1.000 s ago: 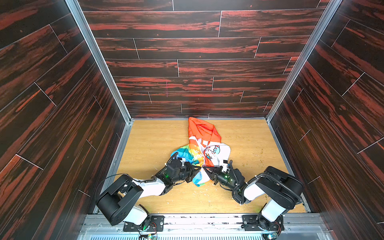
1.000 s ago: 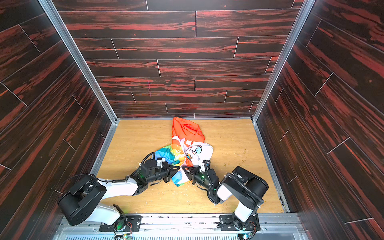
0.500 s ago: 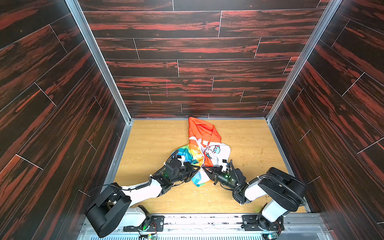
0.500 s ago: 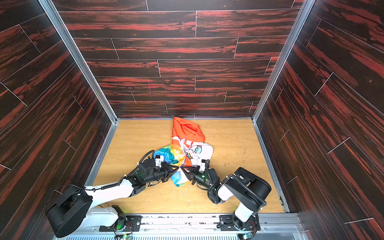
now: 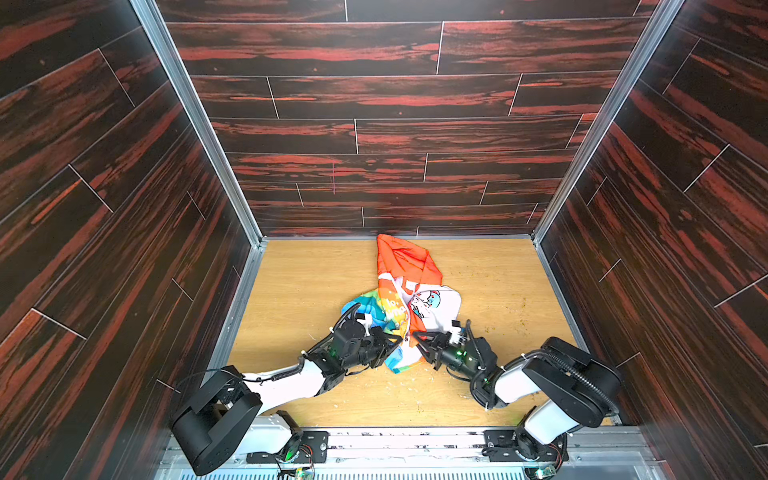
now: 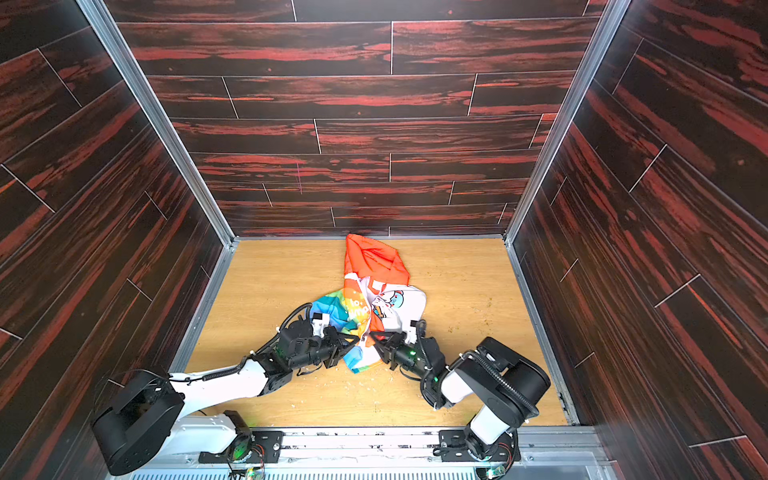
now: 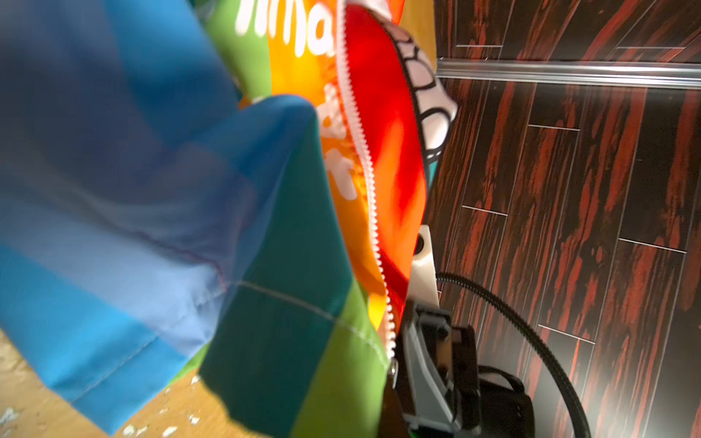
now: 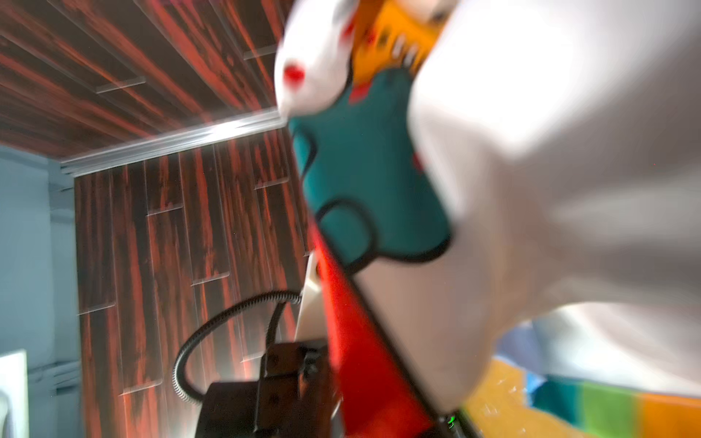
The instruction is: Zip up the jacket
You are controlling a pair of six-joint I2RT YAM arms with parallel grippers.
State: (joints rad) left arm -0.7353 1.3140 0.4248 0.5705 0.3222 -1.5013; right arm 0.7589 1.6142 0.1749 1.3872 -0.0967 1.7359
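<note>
The left arm (image 5: 286, 380) lies low over the wooden table (image 5: 311, 282), reaching in toward the middle. The left gripper (image 5: 394, 343) sits at the near left edge of the jacket (image 5: 432, 301). Its jaws are closed tight, pinching the rainbow-striped hem. In the left wrist view that fabric hangs right in front of the lens, blue and green panels lifted off the boards. A line of white zipper teeth (image 7: 364, 159) runs along the orange edge beside them.

The jacket itself is in the middle of the table, crumpled. Its orange hood (image 5: 405, 257) points toward the back wall (image 5: 395, 137) and nearly reaches it. The white body with the cartoon print spreads to the right, and the striped part bunches to the left. The near end of it is gathered between the two grippers in both top views.

Just right of that, the right gripper (image 5: 415, 337) meets the same near edge of the jacket, close beside the left one. I cannot tell how its jaws stand; the right wrist view is blurred, filled with white cloth and a red strip (image 8: 364, 341). The right arm (image 5: 552, 378) folds back toward the near right corner.
</note>
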